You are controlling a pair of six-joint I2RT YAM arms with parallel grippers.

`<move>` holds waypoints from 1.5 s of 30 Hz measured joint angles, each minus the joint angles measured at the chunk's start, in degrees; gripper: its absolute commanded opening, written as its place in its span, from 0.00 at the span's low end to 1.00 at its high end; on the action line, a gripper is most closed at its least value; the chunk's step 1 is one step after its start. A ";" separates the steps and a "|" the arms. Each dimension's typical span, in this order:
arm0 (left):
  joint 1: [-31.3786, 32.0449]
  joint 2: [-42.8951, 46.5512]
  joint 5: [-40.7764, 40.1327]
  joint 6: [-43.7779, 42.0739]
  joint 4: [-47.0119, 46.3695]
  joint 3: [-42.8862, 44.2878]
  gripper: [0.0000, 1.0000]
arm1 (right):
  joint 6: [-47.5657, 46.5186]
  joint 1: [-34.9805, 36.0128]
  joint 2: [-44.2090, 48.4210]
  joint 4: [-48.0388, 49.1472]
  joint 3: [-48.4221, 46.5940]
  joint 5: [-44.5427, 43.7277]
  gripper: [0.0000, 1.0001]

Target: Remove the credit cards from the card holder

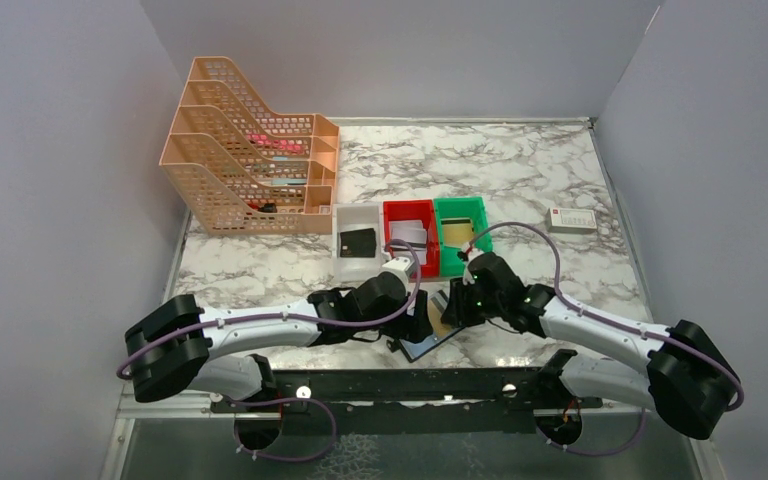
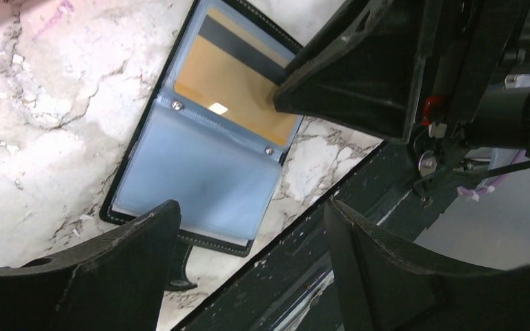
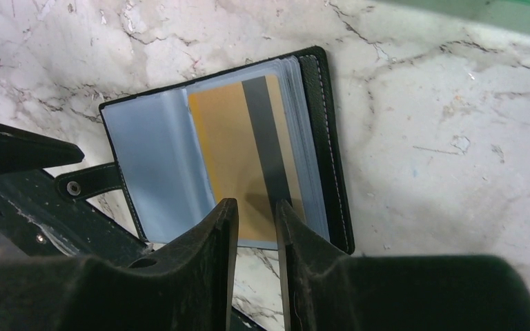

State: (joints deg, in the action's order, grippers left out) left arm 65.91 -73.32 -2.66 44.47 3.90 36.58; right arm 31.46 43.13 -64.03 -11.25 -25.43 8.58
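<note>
The black card holder (image 3: 328,145) lies open on the marble near the table's front edge; it also shows in the top view (image 1: 428,343). Its blue-grey sleeve (image 2: 200,172) faces up. A tan-gold credit card (image 3: 231,152) with a dark stripe sits in a clear sleeve; it also shows in the left wrist view (image 2: 238,89). My right gripper (image 3: 257,214) hovers over the card's near edge, its jaws a narrow gap apart with nothing between them. My left gripper (image 2: 248,227) is wide open and empty over the holder's left part.
White (image 1: 340,235), red (image 1: 388,235) and green (image 1: 483,235) bins stand in a row behind the grippers. A peach tray stack (image 1: 250,150) is at the back left. A white box with a red mark (image 1: 572,219) is at the right. A black rail (image 1: 400,385) runs along the front edge.
</note>
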 measured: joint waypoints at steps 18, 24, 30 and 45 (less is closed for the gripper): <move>0.87 -0.61 -2.82 3.41 -3.02 -0.50 0.78 | 0.68 0.00 -3.04 -3.98 -3.41 -6.95 0.27; 0.96 -0.63 -2.82 3.61 -3.76 -0.50 0.78 | 1.05 0.00 -1.27 -3.76 -1.84 -4.09 0.21; 0.98 -2.05 -2.82 4.44 -5.07 -0.50 0.76 | 2.51 0.00 -0.20 -1.38 1.14 1.55 0.20; 0.98 -7.19 -4.26 9.01 -10.03 -5.27 0.47 | 6.34 0.00 -1.53 7.37 5.53 9.14 0.16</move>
State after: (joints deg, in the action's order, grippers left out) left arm 66.89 -80.51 -6.92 53.47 -6.13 31.31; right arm 37.80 43.13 -65.56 -3.88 -19.90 17.72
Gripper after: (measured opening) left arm 0.538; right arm 0.192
